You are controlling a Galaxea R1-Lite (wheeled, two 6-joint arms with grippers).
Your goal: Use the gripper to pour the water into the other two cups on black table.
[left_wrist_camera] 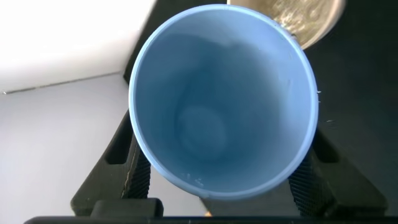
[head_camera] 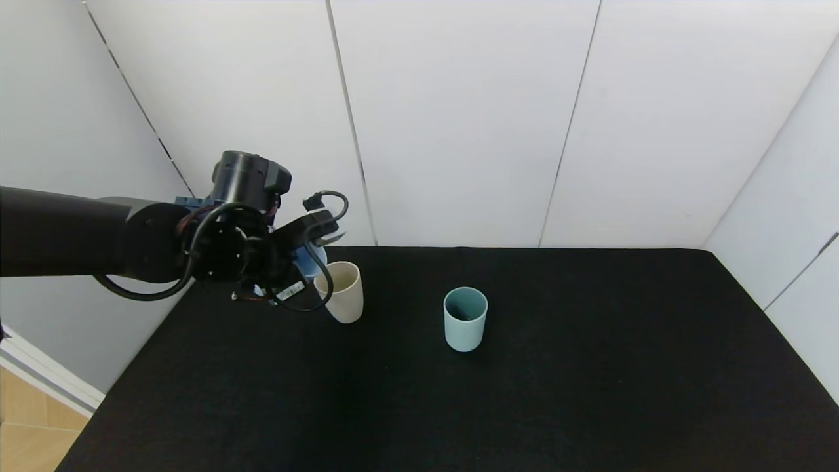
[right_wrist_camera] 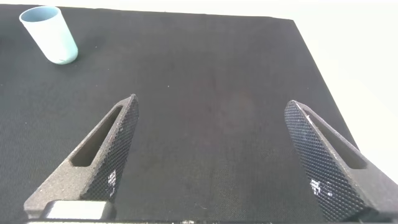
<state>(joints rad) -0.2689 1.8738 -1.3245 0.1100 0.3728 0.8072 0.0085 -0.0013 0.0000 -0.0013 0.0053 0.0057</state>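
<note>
Left gripper (left_wrist_camera: 221,180) clamped on a light blue cup (left_wrist_camera: 222,102), one textured black finger (left_wrist_camera: 134,177) pressed to each side of the cup wall. Blue cup tipped over, mouth toward the wrist camera, inside pale and showing no standing water. In the head view, at left centre of the frame, the same cup (head_camera: 313,257) mostly hidden behind the gripper (head_camera: 308,252) and its looping cables, only a sliver of blue visible just above the beige cup (head_camera: 341,291). Beige cup upright on the black table (head_camera: 590,393), its rim touching or just under the tilted blue cup; cannot tell which. In the left wrist view only an arc of the beige cup (left_wrist_camera: 308,18) at the top edge, cut off by the frame, glinting inside. Teal-green cup (head_camera: 465,318) upright near frame centre, apart from the beige cup, contents hard to make out. Left arm reaching in horizontally from the left edge, wrist rolled. Right gripper (right_wrist_camera: 214,165) spread wide, holding nothing, above bare table (right_wrist_camera: 217,81), teal-green cup (right_wrist_camera: 50,34) in the upper left corner.
</note>
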